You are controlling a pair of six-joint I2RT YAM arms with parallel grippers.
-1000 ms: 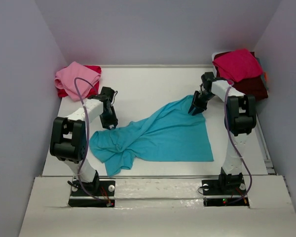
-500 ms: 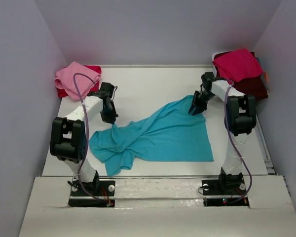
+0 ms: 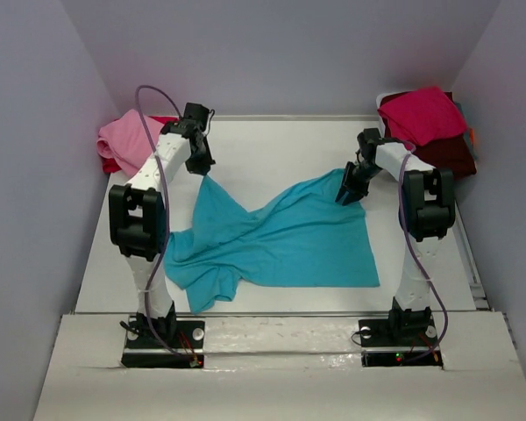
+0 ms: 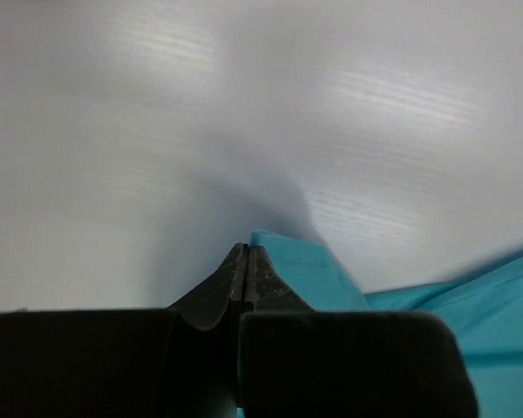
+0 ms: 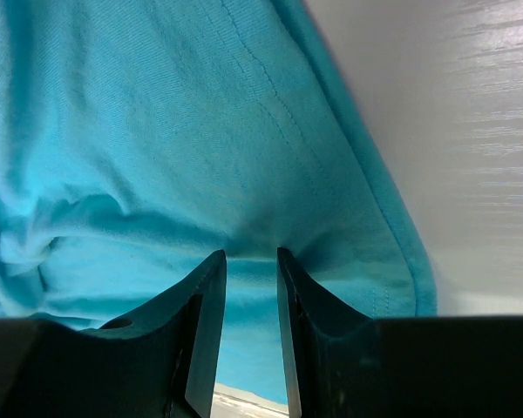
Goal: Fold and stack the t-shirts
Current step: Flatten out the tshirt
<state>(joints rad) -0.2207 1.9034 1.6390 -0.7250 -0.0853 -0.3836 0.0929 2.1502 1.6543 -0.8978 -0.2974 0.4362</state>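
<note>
From above, the turquoise t-shirt [image 3: 289, 241] lies spread on the tabletop [image 3: 272, 145], one corner raised by the left fingers [image 3: 202, 167] and its far right edge lying under the right fingers [image 3: 348, 193]. The left wrist view shows the left fingers pressed fully together, pinching turquoise cloth at their tips. In the right wrist view the right fingers stand narrowly apart, open just over the shirt, holding nothing.

White table [image 3: 272, 145] with shirts
Turquoise shirt [image 3: 298, 241] lies rumpled mid-table; pink shirt [image 3: 127, 140] on red shirt [image 3: 110, 165] far left, crimson shirt [image 3: 421, 114] on maroon shirt [image 3: 449, 154] far right.
</note>
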